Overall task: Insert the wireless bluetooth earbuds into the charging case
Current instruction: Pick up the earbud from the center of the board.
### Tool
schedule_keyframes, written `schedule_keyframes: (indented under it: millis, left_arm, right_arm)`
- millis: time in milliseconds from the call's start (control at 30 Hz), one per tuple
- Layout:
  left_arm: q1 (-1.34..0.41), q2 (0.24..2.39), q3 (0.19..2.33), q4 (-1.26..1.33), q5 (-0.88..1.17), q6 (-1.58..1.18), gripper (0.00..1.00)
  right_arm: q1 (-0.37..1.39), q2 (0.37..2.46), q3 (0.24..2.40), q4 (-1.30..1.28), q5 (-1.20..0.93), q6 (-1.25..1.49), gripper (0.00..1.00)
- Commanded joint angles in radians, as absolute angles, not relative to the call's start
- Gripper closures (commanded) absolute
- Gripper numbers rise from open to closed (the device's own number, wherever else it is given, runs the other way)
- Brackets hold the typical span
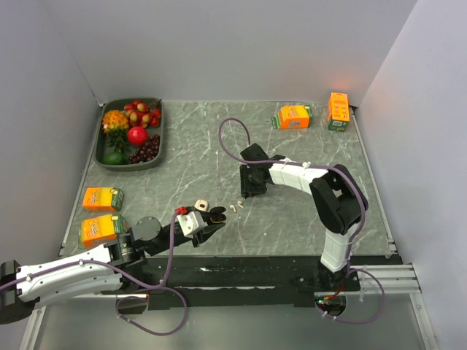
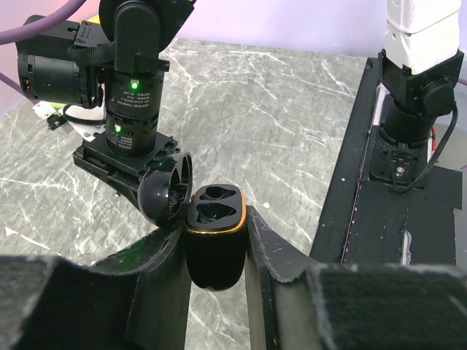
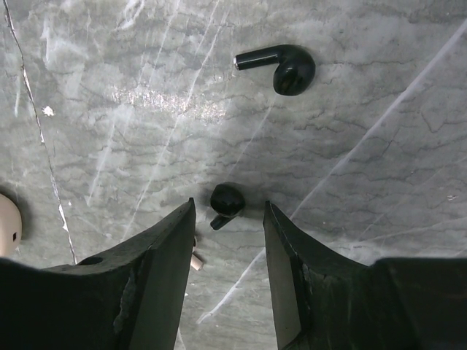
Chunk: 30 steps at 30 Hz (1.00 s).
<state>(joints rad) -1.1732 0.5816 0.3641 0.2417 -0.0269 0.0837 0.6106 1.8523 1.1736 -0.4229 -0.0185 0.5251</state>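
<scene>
My left gripper (image 2: 215, 223) is shut on a black charging case (image 2: 214, 248) with a gold rim. The case stands upright between the fingers, its lid (image 2: 162, 194) swung open to the left and both sockets showing empty. My right gripper (image 3: 230, 207) hangs open just above the table, its fingers either side of a black earbud (image 3: 227, 200) and not touching it. A second black earbud (image 3: 284, 67) lies farther ahead. Two white earbuds (image 1: 235, 207) lie on the table between the grippers. From above, the left gripper (image 1: 216, 216) sits left of the right gripper (image 1: 252, 191).
A cream round object (image 1: 202, 205) lies beside the left gripper. A fruit tray (image 1: 131, 168) stands at the back left. Orange cartons sit at the left edge (image 1: 102, 198) (image 1: 101, 228) and at the back right (image 1: 294, 117) (image 1: 338, 111). The right arm's base (image 2: 416, 95) stands close by.
</scene>
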Motion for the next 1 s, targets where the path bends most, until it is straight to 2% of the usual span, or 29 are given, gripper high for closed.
schedule_keyframes:
  millis: [0,233,567,667,767,967]
  left_arm:
    - [-1.18,0.584,0.387,0.281,-0.028,0.061,0.99]
    - [-1.18,0.584,0.388,0.279,-0.028,0.061,0.99]
    - [-1.18,0.569,0.388,0.273,-0.02,0.06,0.99]
    - [-1.181,0.565,0.388,0.272,-0.021,0.058,0.99]
    - [-1.183,0.568,0.388,0.272,-0.023,0.061,0.99]
    - [-1.183,0.574,0.387,0.279,-0.023,0.061,0.99]
  right_arm:
    - [0.607,1.899,1.209,-0.402,-0.002,0.526,0.5]
    - [0.614,1.934,1.259,-0.454,0.052,0.555,0.56]
    - [0.629,1.979,1.262,-0.486,0.11,0.577,0.57]
    - [0.634,1.982,1.261,-0.485,0.113,0.574,0.66]
    - [0.634,1.985,1.258,-0.482,0.109,0.572,0.8]
    - [0.632,1.97,1.236,-0.474,0.11,0.569,0.89]
